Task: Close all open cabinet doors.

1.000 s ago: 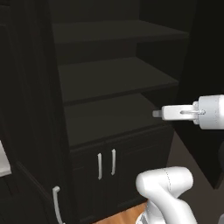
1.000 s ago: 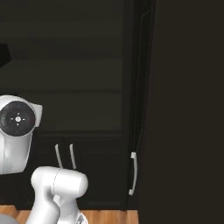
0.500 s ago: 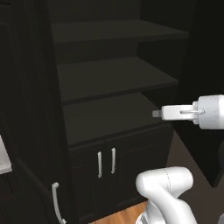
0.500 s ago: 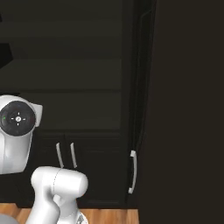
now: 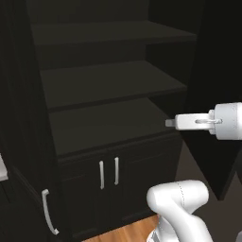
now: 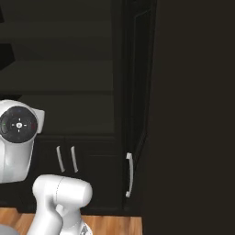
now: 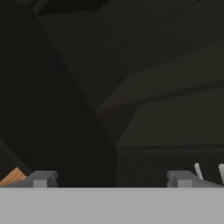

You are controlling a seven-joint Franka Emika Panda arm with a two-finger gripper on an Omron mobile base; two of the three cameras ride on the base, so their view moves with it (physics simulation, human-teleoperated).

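Observation:
A tall black cabinet stands open, with bare shelves (image 5: 111,82) showing. Its left cabinet door (image 5: 21,142) is swung out, a silver handle (image 5: 47,212) low on it. The right cabinet door (image 5: 215,71) also stands open, behind my hand. My gripper (image 5: 170,123) hovers in front of the lowest shelf, pointing left, open and holding nothing. In the hand view the gripper (image 7: 110,179) has its fingertips (image 7: 39,179) wide apart, facing a dark door panel (image 7: 52,109) and the shelves. From the right base view a door edge (image 6: 137,78) with a handle (image 6: 129,174) juts out.
Below the shelves, two short doors with paired vertical handles (image 5: 108,172) are shut. A wood floor (image 5: 127,234) lies in front. A broad black surface (image 6: 193,114) rises close on the right. My arm's white base (image 5: 179,212) sits low in front.

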